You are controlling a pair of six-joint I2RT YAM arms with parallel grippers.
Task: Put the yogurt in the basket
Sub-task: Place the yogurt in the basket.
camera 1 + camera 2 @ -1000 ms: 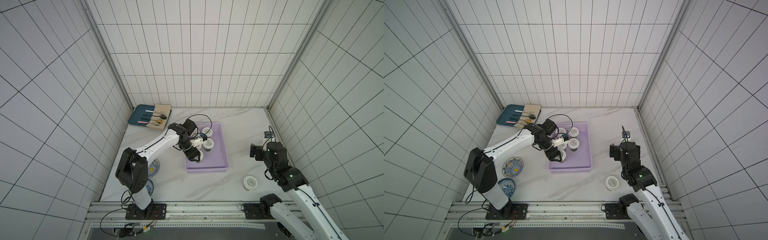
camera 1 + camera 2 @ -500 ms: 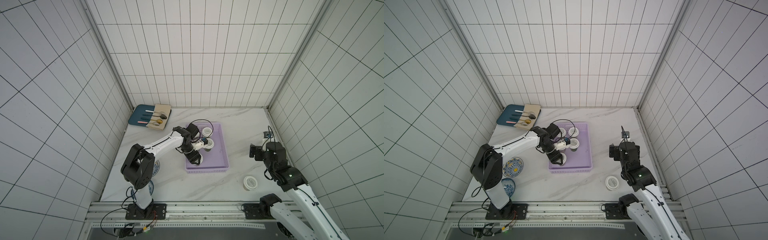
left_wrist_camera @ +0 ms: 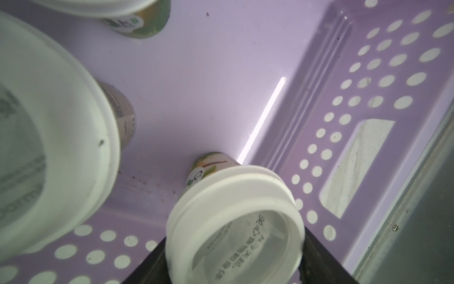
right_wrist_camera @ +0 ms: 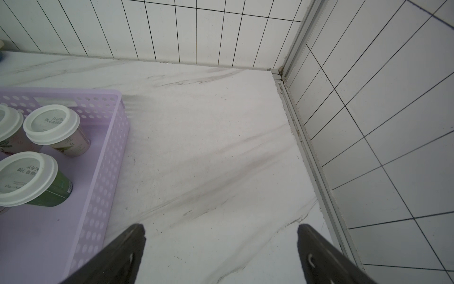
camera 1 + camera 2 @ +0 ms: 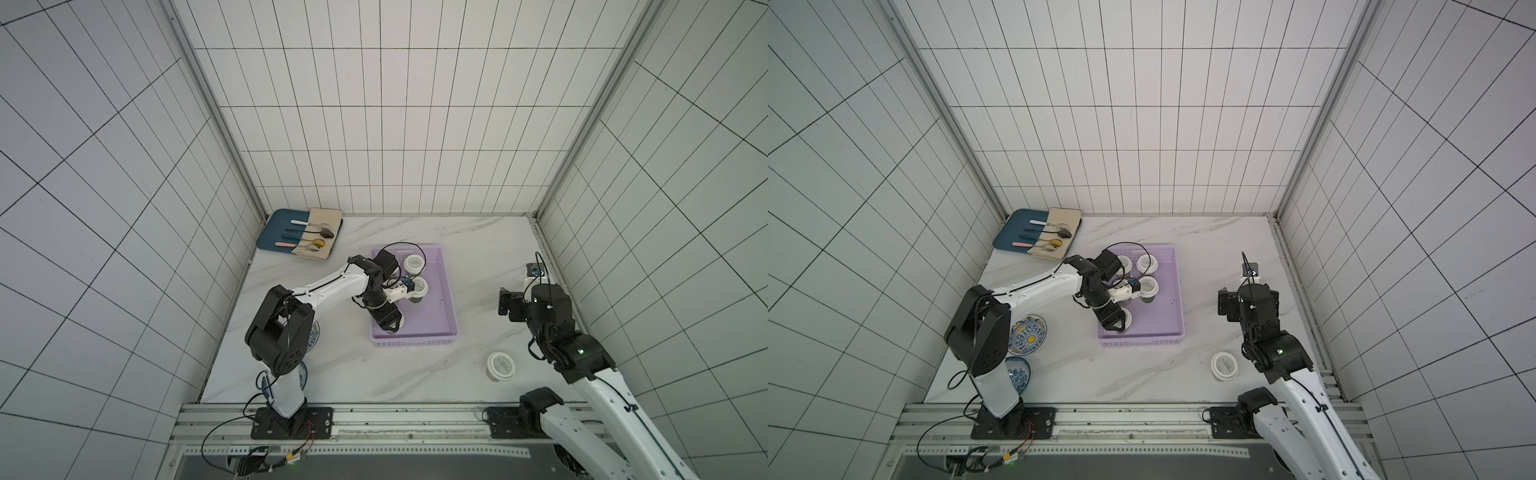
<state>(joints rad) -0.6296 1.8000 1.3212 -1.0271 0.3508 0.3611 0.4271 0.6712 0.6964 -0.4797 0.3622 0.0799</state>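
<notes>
The lilac basket (image 5: 415,343) (image 5: 1142,341) lies mid-table. My left gripper (image 5: 390,326) (image 5: 1115,326) reaches down into its near left corner. One yogurt (image 3: 233,228) stands there on the floor between the dark fingers (image 3: 152,260); its lid hides whether they touch it. Four more yogurt cups (image 5: 1124,264) (image 5: 1147,264) (image 5: 1148,286) stand further back in the basket (image 4: 108,152). Another yogurt (image 5: 500,365) (image 5: 1224,365) sits on the table near the front right. My right gripper (image 5: 509,307) (image 4: 221,228) hovers open and empty right of the basket.
A dark blue tray with spoons (image 5: 282,232) and a beige cloth lies at the back left. Two blue-patterned plates (image 5: 1027,334) (image 5: 1017,374) sit under the left arm. Tiled walls enclose the table on three sides.
My left gripper has sunk a little lower toward the basket's near left corner with the cup between its fingers. The right arm has not moved.
</notes>
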